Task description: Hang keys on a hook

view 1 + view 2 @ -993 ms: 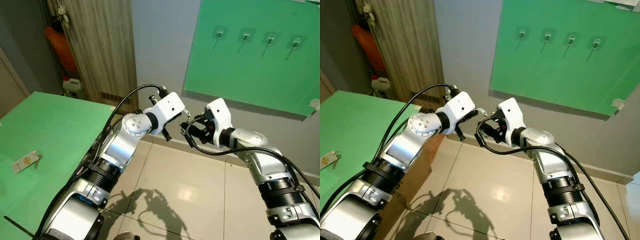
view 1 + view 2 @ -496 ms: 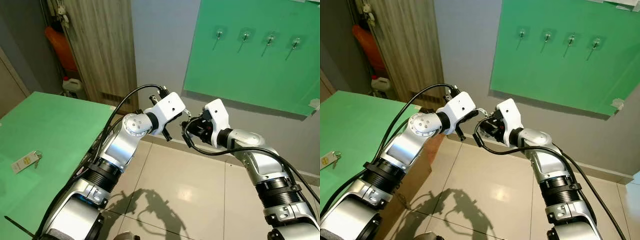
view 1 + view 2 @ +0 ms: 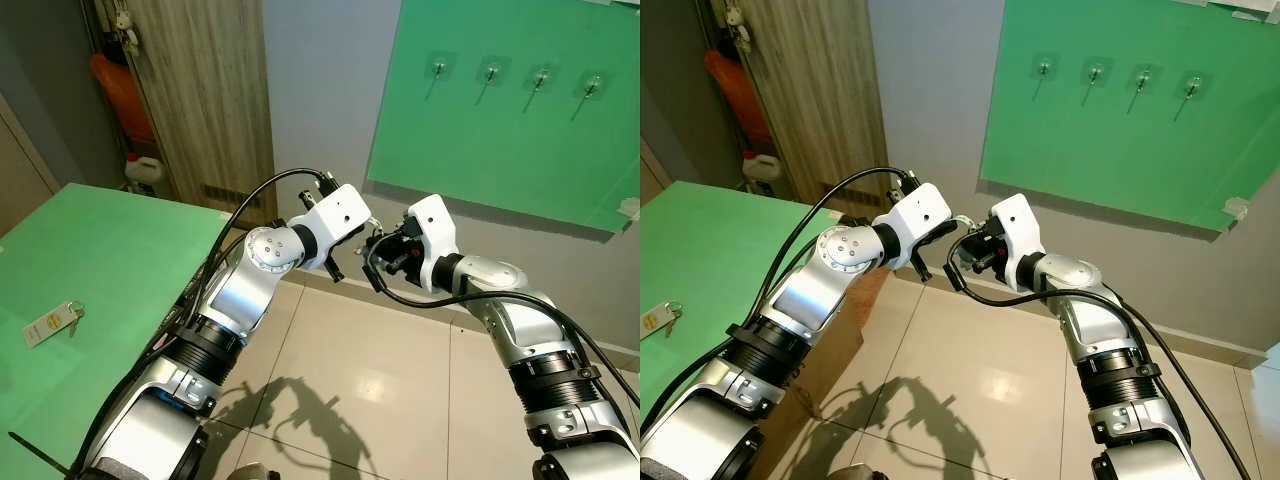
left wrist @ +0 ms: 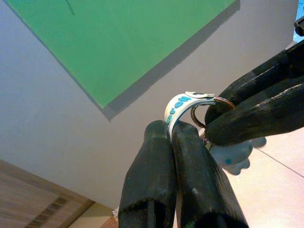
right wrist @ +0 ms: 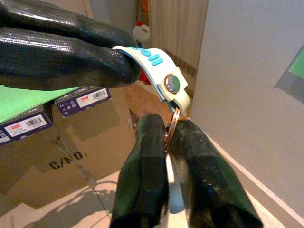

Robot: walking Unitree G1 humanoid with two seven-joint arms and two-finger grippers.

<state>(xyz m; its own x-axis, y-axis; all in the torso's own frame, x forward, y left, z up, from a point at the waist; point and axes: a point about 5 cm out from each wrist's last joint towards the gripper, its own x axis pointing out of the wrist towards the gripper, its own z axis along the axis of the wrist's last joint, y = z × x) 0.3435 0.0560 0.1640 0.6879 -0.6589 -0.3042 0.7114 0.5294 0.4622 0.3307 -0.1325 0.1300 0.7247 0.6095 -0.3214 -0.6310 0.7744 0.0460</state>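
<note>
Both grippers were seen meeting in mid-air above the pale tiled floor, in front of the grey wall. Left gripper: two black fingers pressed together, pinching the white rubber strap with turquoise raised lettering. Right gripper: fingers closed narrowly on the thin coppery metal key ring that hung from the strap's end. The key set was thus held by both grippers at once, between the two wrists, well below and left of the green wall board.

Containers noted: brown cardboard boxes with printed "C/NO:", standing on the floor under the green table; contents could not be seen.

Key set, as observed: the strap carried a round metal snap stud with a greenish centre near the ring, and turquoise marks along its length. A pale, soft-looking charm with a turquoise spot hung beneath the ring, partly hidden by the right fingers. No key blade could be made out.

Four small metal hooks were seen in a row on the green board. A white tag with a ring lay on the table.
</note>
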